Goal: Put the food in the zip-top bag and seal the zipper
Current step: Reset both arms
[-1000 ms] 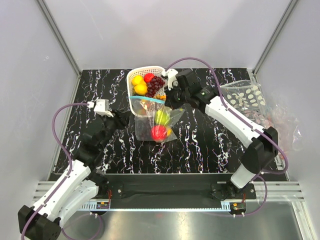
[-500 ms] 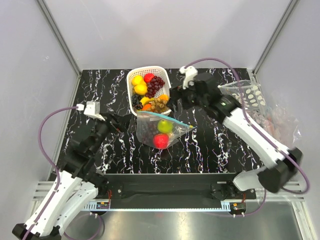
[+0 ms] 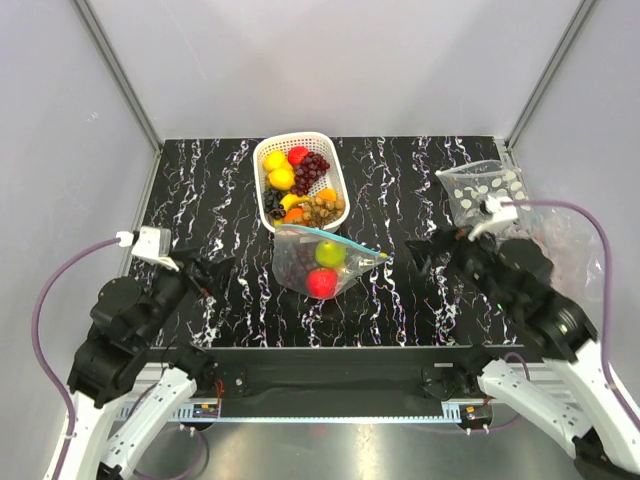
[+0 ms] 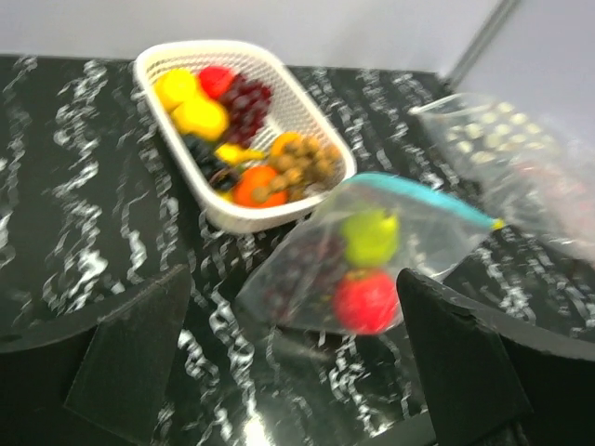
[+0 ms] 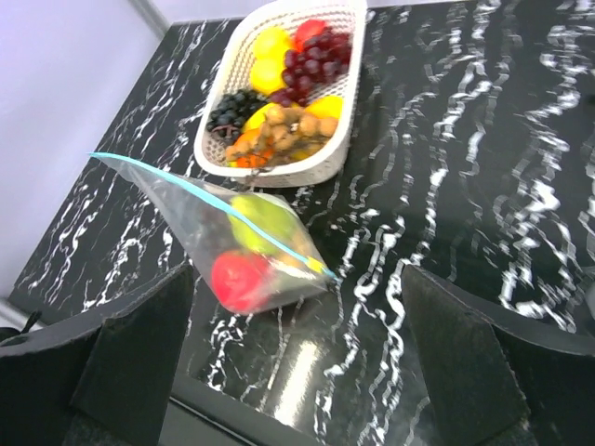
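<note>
Four fruits (image 3: 321, 282) lie inside the zip-top bag (image 3: 291, 246), zipper (image 3: 345, 242) apparently sealed; left pincer (image 4: 293, 279) and right pincer (image 5: 296, 274) stand open, empty.

Left wrist view blurred; grapes (image 4: 297, 269) inside zip-top bag (image 4: 435, 237) indistinct smear.

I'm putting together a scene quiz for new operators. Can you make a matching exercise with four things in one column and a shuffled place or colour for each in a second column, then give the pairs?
Column one
1. red apple
2. pair of yellow fruits
3. bag patterned with white ovals
4. zipper

Column two
A. in the white slotted basket
B. by the right edge of the table
C. inside the zip-top bag
D. teal-blue

Pairs: 1-C, 2-A, 3-B, 4-D
</note>
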`<state>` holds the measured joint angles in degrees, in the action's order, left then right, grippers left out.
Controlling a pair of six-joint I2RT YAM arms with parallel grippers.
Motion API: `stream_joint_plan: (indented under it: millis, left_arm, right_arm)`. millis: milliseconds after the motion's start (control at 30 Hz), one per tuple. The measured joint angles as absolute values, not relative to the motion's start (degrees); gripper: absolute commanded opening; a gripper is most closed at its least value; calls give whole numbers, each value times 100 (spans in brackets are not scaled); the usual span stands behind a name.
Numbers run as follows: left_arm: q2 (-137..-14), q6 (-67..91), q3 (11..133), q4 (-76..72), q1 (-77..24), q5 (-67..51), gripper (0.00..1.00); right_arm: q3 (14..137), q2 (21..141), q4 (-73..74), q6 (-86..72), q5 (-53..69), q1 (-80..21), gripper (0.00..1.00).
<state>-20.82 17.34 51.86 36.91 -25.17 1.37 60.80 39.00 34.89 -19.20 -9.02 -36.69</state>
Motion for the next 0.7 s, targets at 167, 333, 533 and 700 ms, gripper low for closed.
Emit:
stream_joint_plan:
  millis: [167, 333, 533, 700]
  left_arm:
    - [-1564, 1645, 5076, 4213, -2517, 628, 99]
    - [-1083, 1608, 4762, 4202, -2517, 701, 99]
    - [-1046, 1608, 4556, 4189, -2517, 733, 99]
    - [-987, 1608, 4525, 4180, -2517, 735, 99]
  right_arm:
    - [5776, 2689, 4014, -2038, -1398, -3669, 100]
    - [5577, 2311, 4261, -2091, -1710, -3669, 100]
    - [5417, 2309, 4512, -2106, -1855, -3669, 100]
    - [5382, 2314, 4506, -2102, -1861, -3669, 100]
